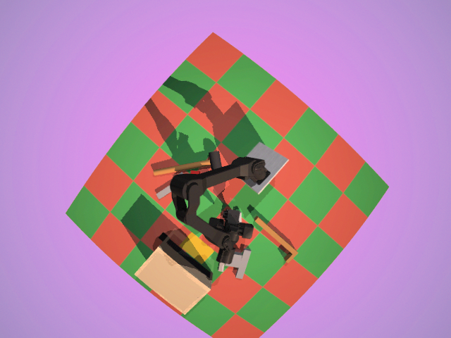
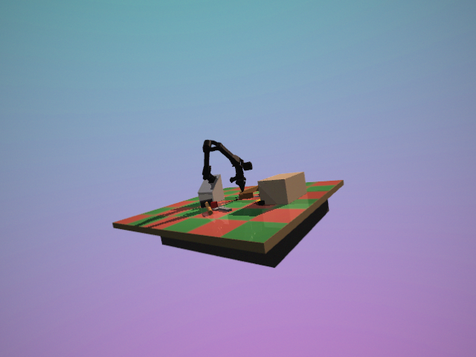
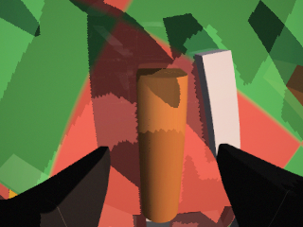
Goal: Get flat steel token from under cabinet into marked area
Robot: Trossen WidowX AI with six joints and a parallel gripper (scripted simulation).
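Observation:
The cabinet (image 1: 173,279) (image 2: 274,192) is a tan box. Part of a yellow marked area (image 1: 196,248) shows in front of it. I cannot see the token. My gripper (image 2: 242,190) (image 3: 165,154) points down and is open. In the wrist view an orange round handle (image 3: 161,142) lies between its fingertips, with a gap on both sides. A bit of grey shows at the handle's near end. A white bar (image 3: 222,95) stands just right of the handle. In the top view a grey T-shaped piece (image 1: 244,263) lies beside the arm, partly hidden by it.
A black bar (image 1: 185,254) runs along the cabinet's front. An orange L-shaped stick (image 1: 275,236) lies right of the arm. An orange rod (image 1: 163,170), a grey bar (image 1: 163,191) and a red piece (image 1: 195,172) lie near the grey base block (image 1: 275,160) (image 2: 209,187).

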